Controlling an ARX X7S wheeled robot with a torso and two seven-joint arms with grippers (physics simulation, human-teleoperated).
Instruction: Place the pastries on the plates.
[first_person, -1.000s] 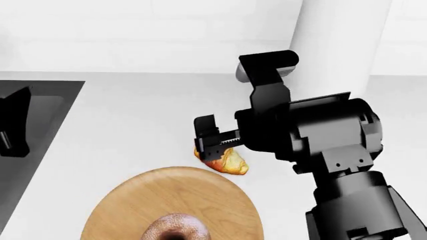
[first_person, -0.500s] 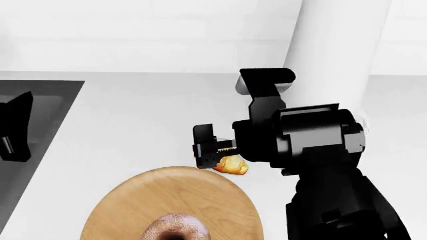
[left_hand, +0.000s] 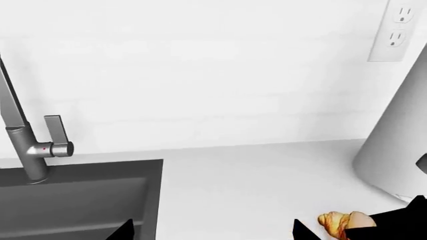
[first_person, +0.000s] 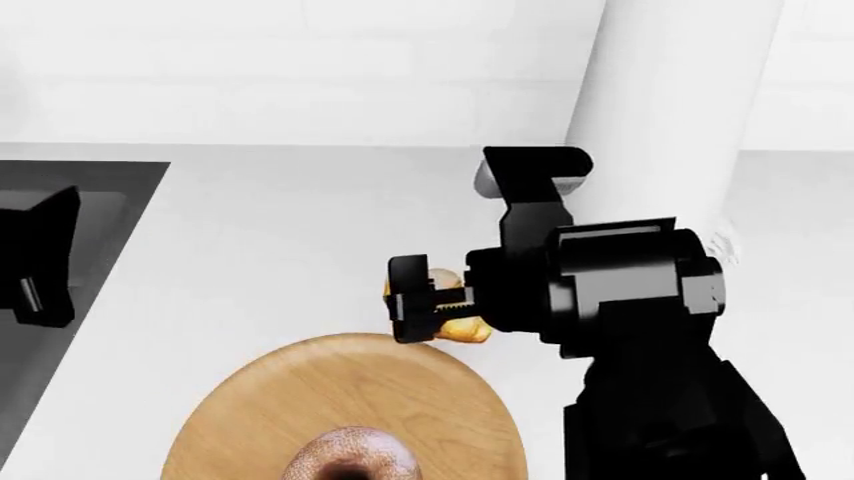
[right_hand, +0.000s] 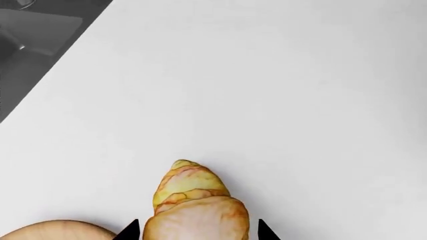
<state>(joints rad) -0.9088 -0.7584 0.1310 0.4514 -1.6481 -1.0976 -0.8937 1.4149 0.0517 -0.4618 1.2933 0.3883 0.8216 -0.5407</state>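
Observation:
The golden croissant (right_hand: 193, 205) lies on the white counter just beyond the light wood plate (first_person: 267, 410). In the head view only parts of the croissant (first_person: 461, 328) show behind my right gripper (first_person: 416, 300). The right gripper (right_hand: 197, 231) straddles it, with a black fingertip on each side and a thin gap at both. The speckled doughnut (first_person: 350, 455) sits on the wood plate at the near edge of the head view. My left gripper (left_hand: 213, 235) is open and empty near the sink; it also shows in the head view (first_person: 38, 262). The pale grey-white plate is out of view.
A tall white cylinder (first_person: 674, 90) stands right behind my right arm, also seen in the left wrist view (left_hand: 400, 145). A dark sink (first_person: 80, 200) with a grey faucet (left_hand: 23, 140) is at the left. A white wall with an outlet (left_hand: 400, 30) closes the back.
My right gripper has come down over the croissant, which now shows on both sides of the finger. My left arm has shifted slightly to the right.

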